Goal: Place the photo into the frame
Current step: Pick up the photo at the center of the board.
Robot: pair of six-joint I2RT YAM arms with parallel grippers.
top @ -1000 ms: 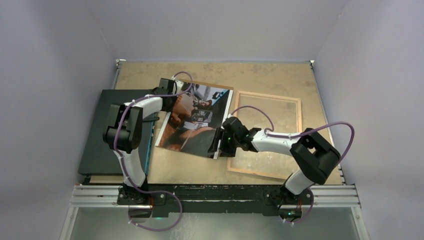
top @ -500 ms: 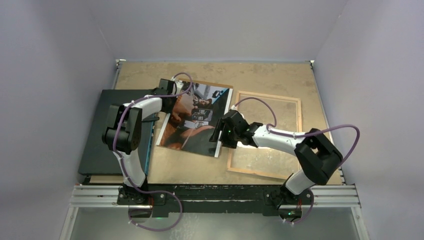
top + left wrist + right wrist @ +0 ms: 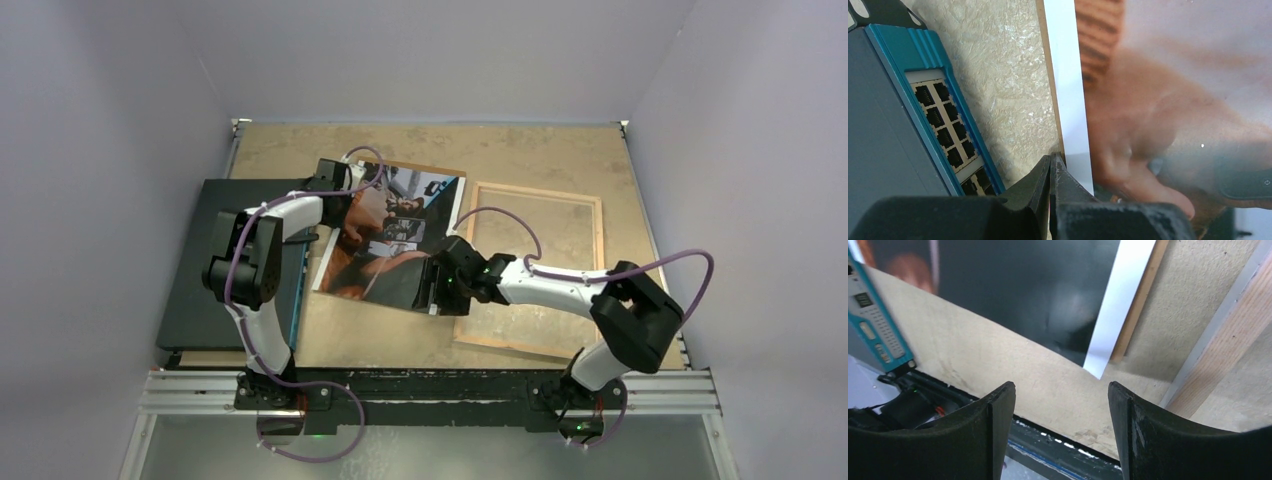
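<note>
I saw the large glossy orange-brown-and-black photo print [image 3: 390, 240] lying flat, not yet inside the empty light-wood rectangular frame [image 3: 540, 190] at its three o'clock, left gripper [image 3: 1052, 160] pressed together at its eleven o'clock corner, right gripper [image 3: 1060, 390] spread above its five o'clock corner.

Shows right gripper [image 3: 1060, 390] spread wide above tan table [image 3: 998, 375]. Past the fingers, corner of photo [image 3: 1023, 290]: dark area, white strip [image 3: 1120, 305] along its edge, lower edge straight. Wooden frame [image 3: 1228, 345] at right, teal box [image 3: 875, 330] at left.
</note>
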